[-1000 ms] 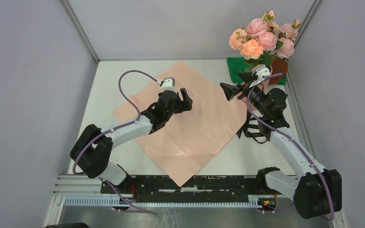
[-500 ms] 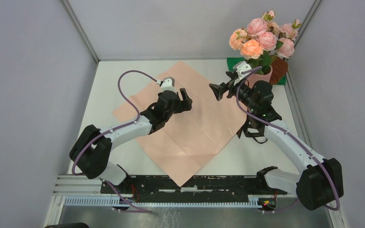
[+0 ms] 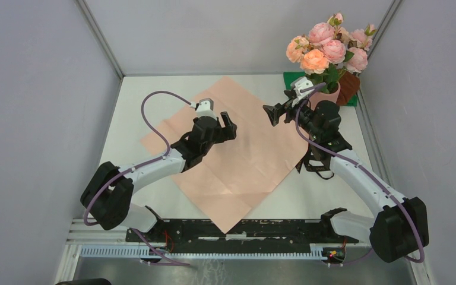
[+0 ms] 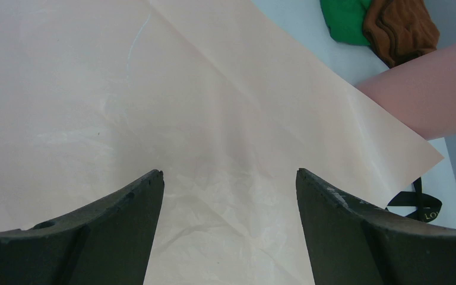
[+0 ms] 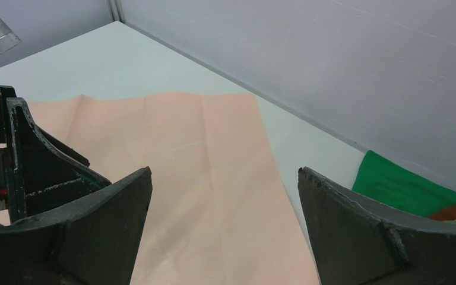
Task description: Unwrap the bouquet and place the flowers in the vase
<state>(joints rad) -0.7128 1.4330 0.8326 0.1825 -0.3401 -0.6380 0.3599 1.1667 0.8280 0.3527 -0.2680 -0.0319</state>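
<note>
Top external view puts the flowers (image 3: 328,46) upright at the far right corner of the table (image 3: 130,119). Their stems are down in the vase (image 4: 427,89), with a green cloth (image 3: 293,80) and a brown bundle (image 3: 350,87) just beside it. The wrapping paper (image 3: 237,160) lies spread flat, and the black ribbon (image 3: 316,164) sits off its right corner under the right arm. The right gripper (image 3: 269,114) hangs above the paper near the vase, fingers spread as wide as they go and empty. The left gripper (image 3: 227,122) hovers over the middle of the sheet, jaws wide apart, touching nothing. Since a second ago the right gripper has drawn back from the vase toward the paper, and the left has edged slightly leftward. Neither opening has changed.
</note>
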